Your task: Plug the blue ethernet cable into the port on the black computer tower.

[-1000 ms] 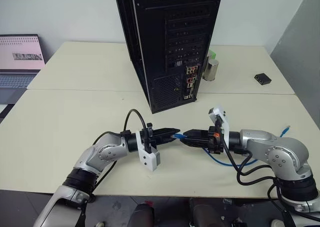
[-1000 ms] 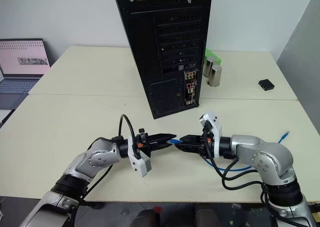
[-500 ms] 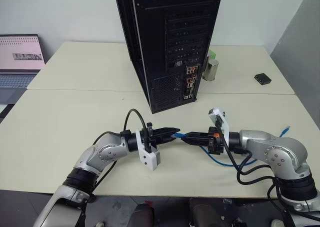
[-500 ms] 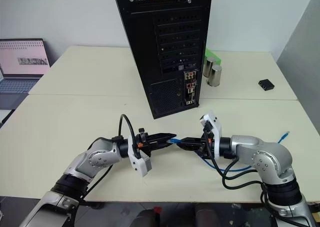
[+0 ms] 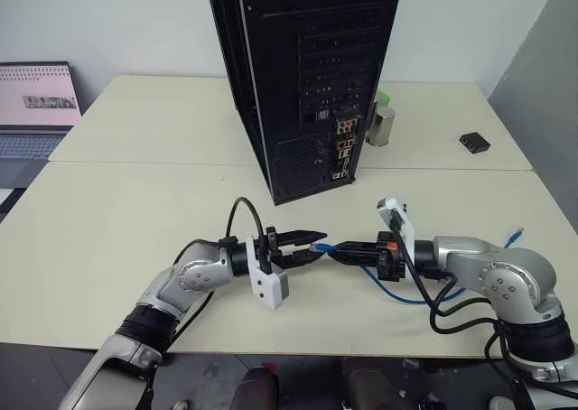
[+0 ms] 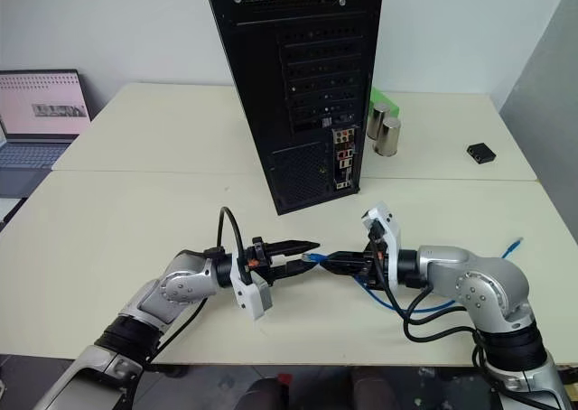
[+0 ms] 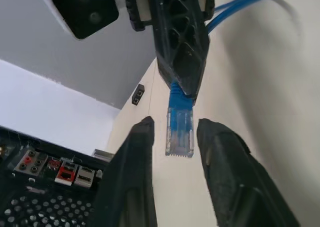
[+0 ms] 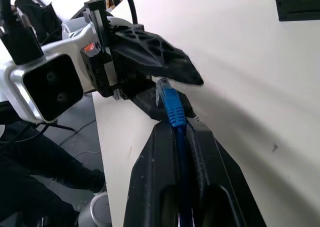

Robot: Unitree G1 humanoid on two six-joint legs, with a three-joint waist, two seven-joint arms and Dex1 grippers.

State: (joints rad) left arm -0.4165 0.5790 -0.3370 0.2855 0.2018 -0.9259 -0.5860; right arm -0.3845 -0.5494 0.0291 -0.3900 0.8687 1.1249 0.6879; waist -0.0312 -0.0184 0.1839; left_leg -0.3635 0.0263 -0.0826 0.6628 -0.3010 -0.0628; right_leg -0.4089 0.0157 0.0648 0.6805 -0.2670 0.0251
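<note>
The blue ethernet cable (image 5: pixel 398 293) loops on the table under my right arm, and its far plug (image 5: pixel 515 237) lies near the right edge. My right gripper (image 5: pixel 332 248) is shut on the cable just behind the near plug (image 7: pixel 179 132). That plug sticks out level toward my left gripper (image 5: pixel 309 245), which is open, one finger on each side of the plug and clear of it. Behind them stands the black computer tower (image 5: pixel 307 85), its rear connector cluster (image 5: pixel 341 148) facing me. The port is too small to pick out.
An open laptop (image 5: pixel 36 103) sits at the far left. Two metal cylinders (image 5: pixel 383 125) stand just right of the tower, with a green object behind them. A small black box (image 5: pixel 473 142) lies at the back right. A seam runs between the two tables.
My right gripper closed on the cable behind the plug. My left gripper's fingers then spread apart and let go of the plug. Both arms stayed where they were.
</note>
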